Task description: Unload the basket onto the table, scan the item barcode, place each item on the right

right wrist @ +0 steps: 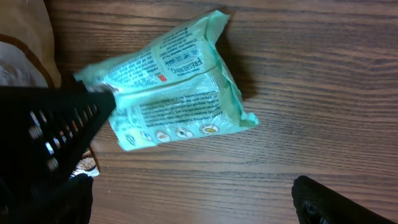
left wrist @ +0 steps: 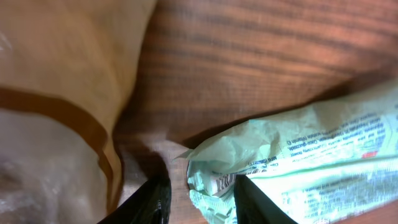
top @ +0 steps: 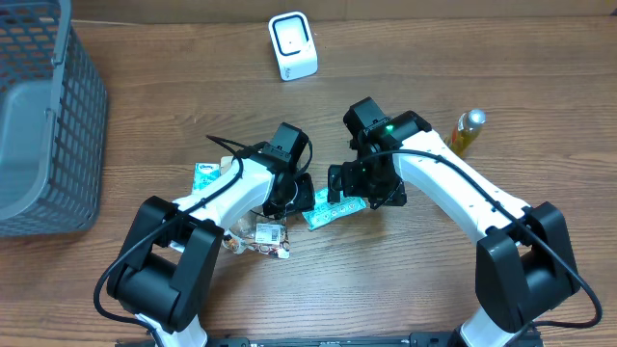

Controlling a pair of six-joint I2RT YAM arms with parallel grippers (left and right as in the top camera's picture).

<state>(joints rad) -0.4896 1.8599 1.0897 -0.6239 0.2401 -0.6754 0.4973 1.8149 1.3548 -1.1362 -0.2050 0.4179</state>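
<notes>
Pickup looks to be the step in hand: the green packet point(top: 333, 210) lies mid-worktop point(top: 415, 58), well short of the white scanner point(top: 292, 45) by the far edge. The left end effector point(top: 289, 198) straddles the packet's crimped end; whether it pinches, I can't tell. The right end effector point(top: 368, 188) hangs over the packet, spread wide, holding nothing. Next it needs a firm grip, then a lift toward the scanner with the printed code facing it.

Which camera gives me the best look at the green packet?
Right wrist: the green packet lies nearly whole in frame, its print facing the camera. Left wrist shows only its crumpled end up close; overhead shows much of it between the arms.
</notes>
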